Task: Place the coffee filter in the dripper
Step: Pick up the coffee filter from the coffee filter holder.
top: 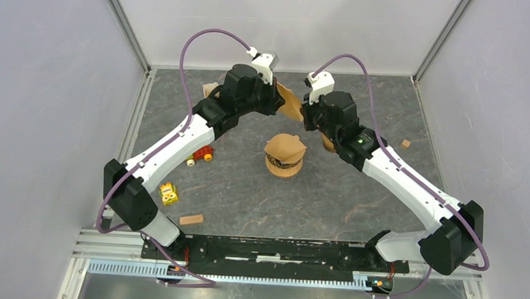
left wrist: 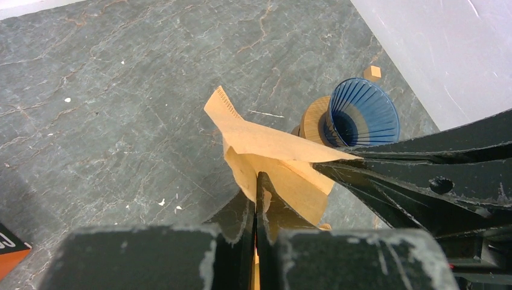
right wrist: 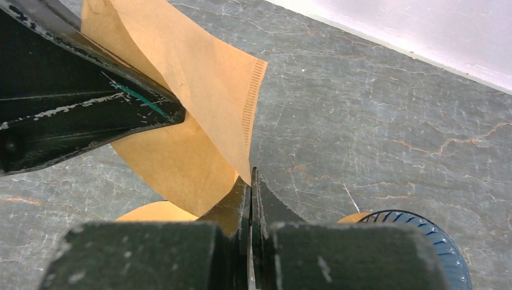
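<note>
Looks featherweight, floppy and easy to crease, that coffee filter (left wrist: 265,145). Clamped at its edges by left hand (left wrist: 258,181) and right hand (right wrist: 250,181), probably the best spot to hold.

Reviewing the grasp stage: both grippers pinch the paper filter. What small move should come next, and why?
The left gripper and right gripper each pinch a layer of the filter, barely parted, and the dripper sits empty nearby; so probably ease them apart to open it.
</note>
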{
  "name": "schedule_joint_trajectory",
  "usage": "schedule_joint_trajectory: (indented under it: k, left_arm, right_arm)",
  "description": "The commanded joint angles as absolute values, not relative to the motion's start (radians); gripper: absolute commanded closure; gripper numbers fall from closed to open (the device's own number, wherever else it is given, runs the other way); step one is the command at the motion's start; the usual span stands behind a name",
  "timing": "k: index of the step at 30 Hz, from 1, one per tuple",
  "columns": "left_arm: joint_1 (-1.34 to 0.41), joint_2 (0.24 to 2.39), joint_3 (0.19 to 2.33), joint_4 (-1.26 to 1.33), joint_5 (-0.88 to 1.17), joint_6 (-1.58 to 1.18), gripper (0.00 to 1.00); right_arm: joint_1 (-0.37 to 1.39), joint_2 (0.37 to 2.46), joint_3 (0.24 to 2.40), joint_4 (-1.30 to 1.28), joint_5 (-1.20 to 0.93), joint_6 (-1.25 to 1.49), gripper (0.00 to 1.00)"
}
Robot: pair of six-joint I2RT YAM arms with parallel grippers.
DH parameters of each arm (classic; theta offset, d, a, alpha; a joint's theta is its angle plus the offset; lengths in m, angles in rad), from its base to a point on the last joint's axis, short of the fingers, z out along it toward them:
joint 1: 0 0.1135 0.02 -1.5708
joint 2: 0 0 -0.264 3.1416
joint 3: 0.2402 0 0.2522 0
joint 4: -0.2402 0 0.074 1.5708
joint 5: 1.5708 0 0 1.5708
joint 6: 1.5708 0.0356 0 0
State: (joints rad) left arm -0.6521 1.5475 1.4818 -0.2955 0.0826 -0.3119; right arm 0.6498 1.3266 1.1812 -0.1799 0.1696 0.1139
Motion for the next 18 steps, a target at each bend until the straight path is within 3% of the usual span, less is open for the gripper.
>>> schedule_joint_trajectory:
  k: [1,15,18]
  left_arm:
    - [-0.65,1.531,1.495,-0.261,0.101,-0.288,0.98]
    - [-0.649,1.543,1.5,-0.293,0.089,-0.299,0.98]
    - [-0.649,1.542,1.502,-0.294,0.092,-0.316,0.98]
  right_arm:
    - [0.652,1.304,1.198,-0.145,0.218,0.079,1.0]
    - [0.652,1.31,1.216,-0.143,0.209,0.057,1.0]
    - [0.651,1.306,1.216,-0.137,0.181,0.061,0.96]
